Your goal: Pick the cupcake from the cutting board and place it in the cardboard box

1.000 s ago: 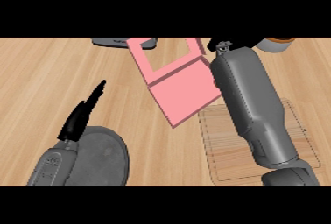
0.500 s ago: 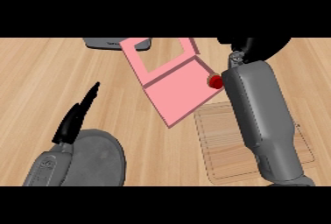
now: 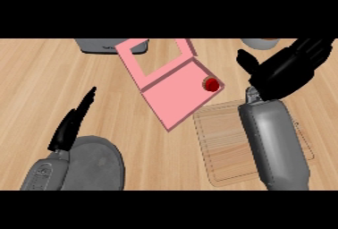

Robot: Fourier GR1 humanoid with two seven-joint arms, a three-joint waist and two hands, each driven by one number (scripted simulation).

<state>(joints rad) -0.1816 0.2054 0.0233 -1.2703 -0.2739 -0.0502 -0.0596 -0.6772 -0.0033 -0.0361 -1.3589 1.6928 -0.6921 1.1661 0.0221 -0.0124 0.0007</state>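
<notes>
Change: right hand [image 3: 285,71] drawn off the box, now at 2 o'clock, fingers spread, holding nothing.
Cupcake [image 3: 210,84]: inside pink cardboard box [image 3: 177,96], at its 3 o'clock corner.
Cutting board [image 3: 228,147]: at box's 5 o'clock.
Left hand [image 3: 74,123]: at 8 o'clock, fingers straight, pressed together.

Surface [image 3: 40,76]: light wood grain. Box [image 3: 178,94]: pink. Cupcake [image 3: 211,84]: red. Cutting board [image 3: 221,147]: pale wood, ridged lines. Robot hands, left [image 3: 73,125] and right [image 3: 287,67]: black. Forearms [image 3: 274,143]: grey.
</notes>
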